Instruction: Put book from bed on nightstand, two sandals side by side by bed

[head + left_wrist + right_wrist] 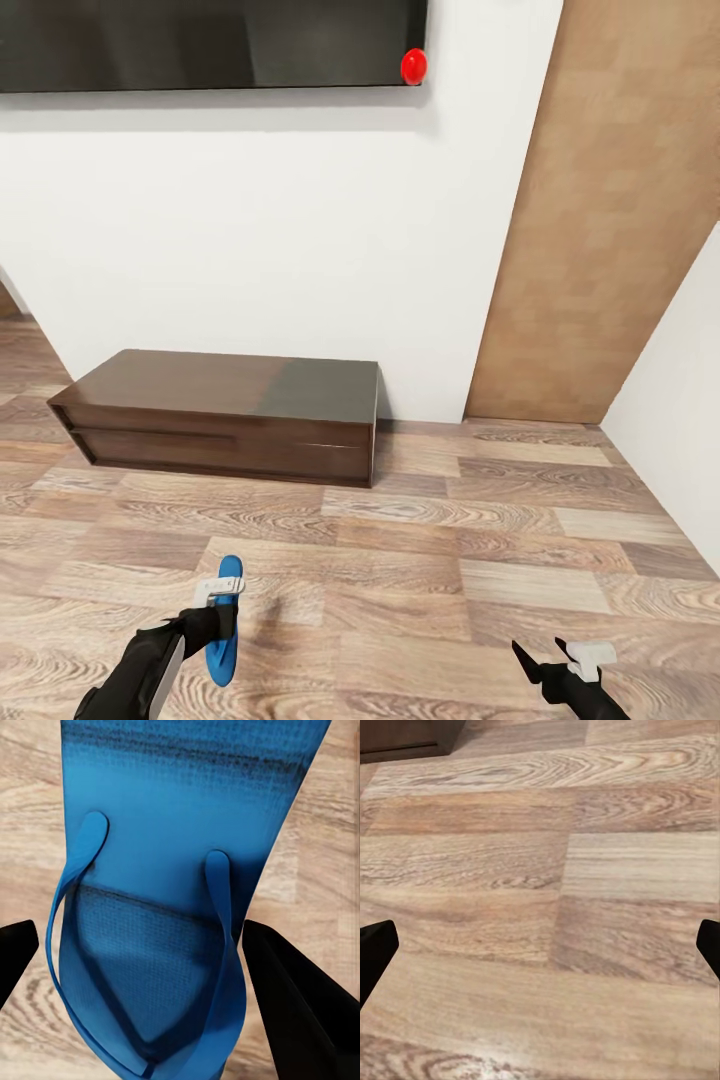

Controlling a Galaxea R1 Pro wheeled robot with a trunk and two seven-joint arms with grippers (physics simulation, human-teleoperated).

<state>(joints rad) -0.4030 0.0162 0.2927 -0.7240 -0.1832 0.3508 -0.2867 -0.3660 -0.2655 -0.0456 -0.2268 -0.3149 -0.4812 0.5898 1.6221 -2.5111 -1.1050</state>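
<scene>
I see left gripper [222, 598] clamped on blue sandal [226, 620], long axis vertical; right gripper [560, 662] spread, low.

Both arms are matte black with rounded casings, and the left forearm [140, 675] carries a pale grey panel along its side. Each hand, left hand [222, 600] and right hand [550, 662], has a small white block at the wrist and two tapered, pointed black fingers [300, 1005], plain and unmarked.
</scene>
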